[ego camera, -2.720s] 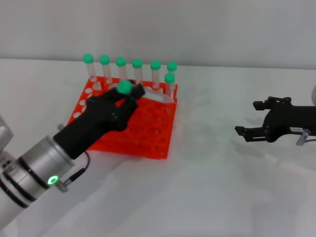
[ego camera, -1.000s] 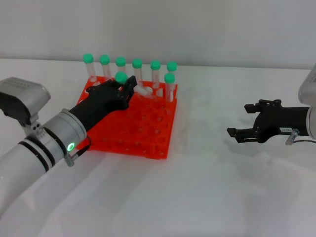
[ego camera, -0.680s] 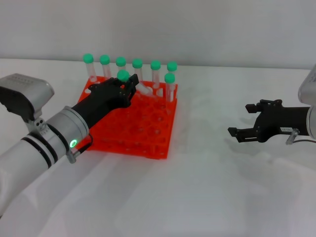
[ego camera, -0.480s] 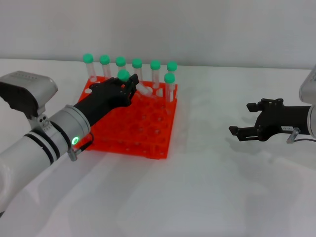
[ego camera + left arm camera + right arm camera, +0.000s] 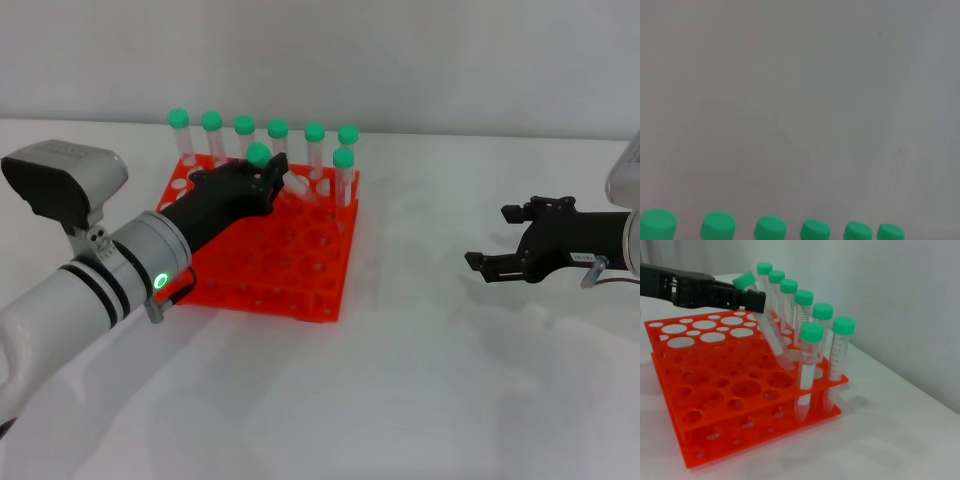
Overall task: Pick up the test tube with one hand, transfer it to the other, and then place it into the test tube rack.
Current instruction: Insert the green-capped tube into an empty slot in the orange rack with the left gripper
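The orange test tube rack [image 5: 300,270] stands left of centre on the white table; it also shows in the right wrist view [image 5: 715,405]. My left gripper [image 5: 268,170], on the wrist with the green ring, reaches over the rack's back part and is shut on a green-capped test tube [image 5: 258,153]. The tube [image 5: 771,337] leans, with its lower end down among the rack's holes next to the back row. The left gripper [image 5: 752,300] grips it just under the cap. My right gripper [image 5: 489,238] hovers open and empty far to the right.
Several more green-capped tubes [image 5: 279,129] stand upright along the rack's back row, and one [image 5: 343,158] stands in the second row at the right end. Their caps [image 5: 770,227] line the left wrist view's edge. A grey wall is close behind.
My left gripper and the held tube have shifted slightly right over the rack's back rows, and the arm has swung round. The right gripper has barely moved.
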